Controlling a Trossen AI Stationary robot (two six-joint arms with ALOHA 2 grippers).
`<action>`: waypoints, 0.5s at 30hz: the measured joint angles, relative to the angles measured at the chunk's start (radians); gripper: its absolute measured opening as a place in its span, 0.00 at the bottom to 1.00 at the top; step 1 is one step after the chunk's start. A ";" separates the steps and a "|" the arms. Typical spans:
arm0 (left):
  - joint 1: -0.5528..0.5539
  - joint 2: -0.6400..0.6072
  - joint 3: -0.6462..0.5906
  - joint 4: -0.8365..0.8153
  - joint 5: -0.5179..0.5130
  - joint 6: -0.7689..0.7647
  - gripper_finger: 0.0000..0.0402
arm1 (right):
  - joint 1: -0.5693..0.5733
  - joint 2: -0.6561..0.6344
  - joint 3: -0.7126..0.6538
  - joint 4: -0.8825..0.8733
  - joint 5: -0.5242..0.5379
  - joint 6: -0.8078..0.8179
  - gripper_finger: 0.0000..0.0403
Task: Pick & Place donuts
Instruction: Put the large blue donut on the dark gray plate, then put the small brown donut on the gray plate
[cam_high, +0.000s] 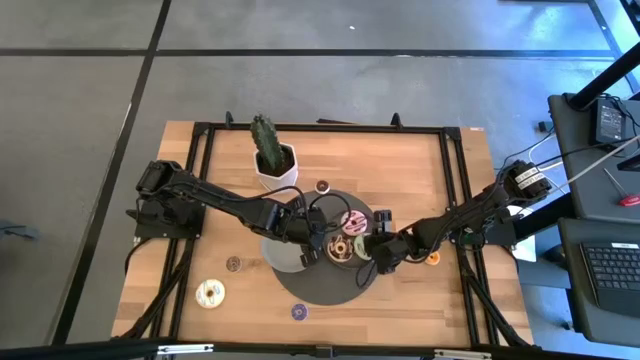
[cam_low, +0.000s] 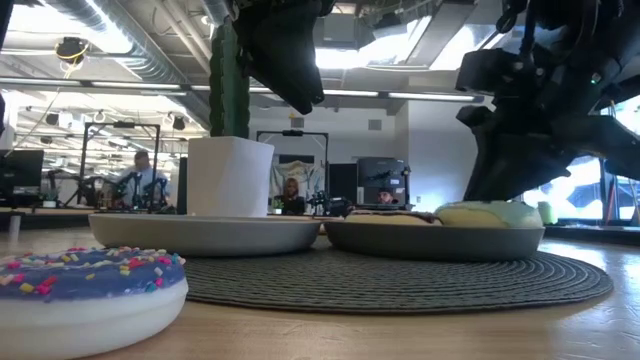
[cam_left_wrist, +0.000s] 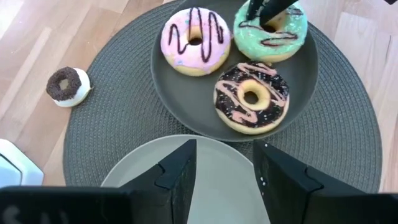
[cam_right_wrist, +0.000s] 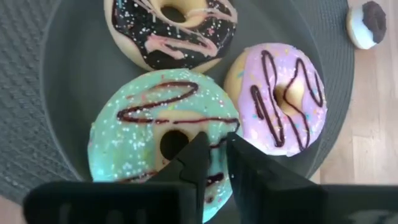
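A dark plate (cam_left_wrist: 186, 106) holds three donuts: a pink one (cam_left_wrist: 195, 41), a brown one (cam_left_wrist: 251, 96) and a green one (cam_right_wrist: 163, 138). My right gripper (cam_right_wrist: 214, 146) hangs over the green donut, just beside its hole, its fingers only a narrow gap apart. My left gripper (cam_left_wrist: 224, 168) is open above a light grey plate (cam_left_wrist: 214, 186) and touches nothing. Small donuts lie on the table: brown (cam_left_wrist: 67, 86), white (cam_high: 210, 292), purple (cam_low: 90, 285), orange (cam_high: 432, 258) and another brown (cam_high: 233, 264). My right gripper comes from above, pointing down at the green donut's iced top next to the hole (cam_left_wrist: 273, 28). I cannot tell whether its fingertips touch the icing. The donut lies flat on the dark plate.
Both plates sit on a round dark woven mat (cam_high: 310, 290). A cactus in a white pot (cam_high: 270, 155) stands near the table's far edge. The black frame rails (cam_high: 190, 200) run along the left and right sides. Bare wood shows at the near corners.
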 joint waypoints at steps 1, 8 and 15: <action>0.000 0.000 0.000 0.000 0.000 0.000 0.37 | 0.000 0.000 0.000 0.000 0.000 -0.001 0.18; 0.000 0.000 0.000 0.000 0.001 0.000 0.38 | 0.000 -0.006 0.000 0.002 0.002 -0.012 0.26; -0.001 0.000 0.000 -0.001 0.064 -0.015 0.37 | 0.003 -0.021 0.004 -0.003 0.092 -0.002 0.27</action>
